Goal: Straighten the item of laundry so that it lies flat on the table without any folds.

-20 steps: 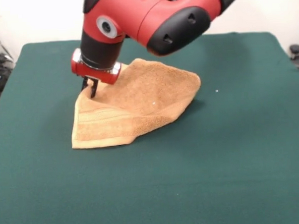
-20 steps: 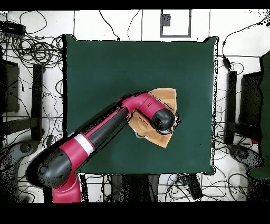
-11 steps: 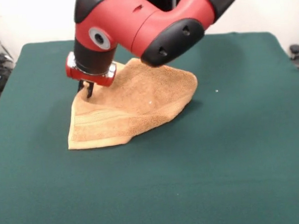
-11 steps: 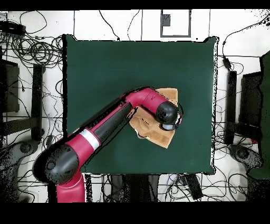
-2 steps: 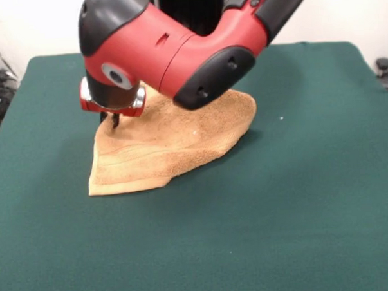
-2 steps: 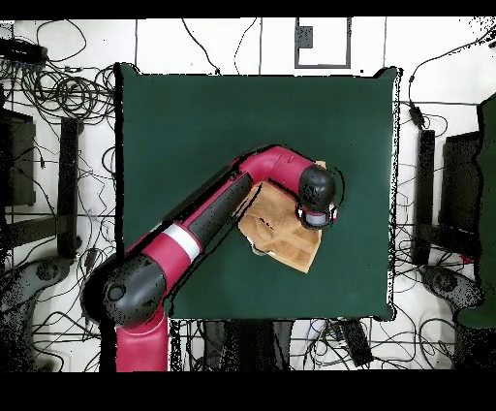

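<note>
No legible text or markings.

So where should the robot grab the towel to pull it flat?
Probably the free corner of the towel nearest the front camera, at its lower left in that view, coming straight down from above. The cloth there lies low and thin on the table, with bare green around it, so it could be dragged outward. The gripper sits at the towel's far left edge; whether it grips is unclear.

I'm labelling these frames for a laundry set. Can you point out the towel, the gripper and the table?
towel point(image 5: 174, 143): front view, on the flat middle of the cloth.
gripper point(image 5: 111, 118): front view, at the dark tips under the red wrist ring.
table point(image 5: 299, 199): front view, on bare green top.
</note>
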